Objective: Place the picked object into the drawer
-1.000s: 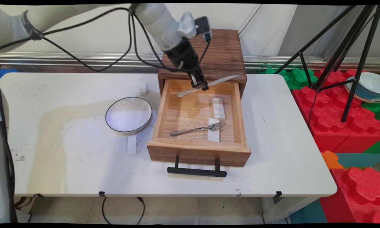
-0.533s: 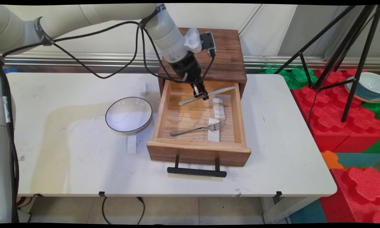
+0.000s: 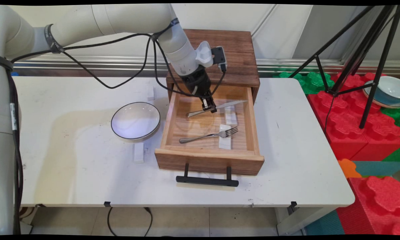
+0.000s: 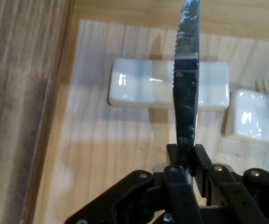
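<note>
Inside the open light-wood drawer (image 3: 173, 123), the black two-finger claw (image 3: 209, 107) is clamped on a silver serrated table knife (image 3: 231, 104), held level above a white ceramic cutlery rest (image 4: 139, 88). Keep the blade level and clear of the steel fork (image 3: 206, 135).

- The gripper (image 3: 209, 108) hangs inside the open wooden drawer (image 3: 209, 156), its fingers clamped on a silver knife (image 3: 228, 105) held nearly level above the drawer floor.
- Just below the knife's blade end lies a white rest (image 3: 231, 118).
- Toward the drawer's front, a fork (image 3: 208, 135) lies with its tines on a second white rest (image 3: 225, 141).
- Left of the drawer sits a black-rimmed white bowl (image 3: 135, 120).
- A small white block (image 3: 138, 153) lies beside the drawer's front left corner.
</note>
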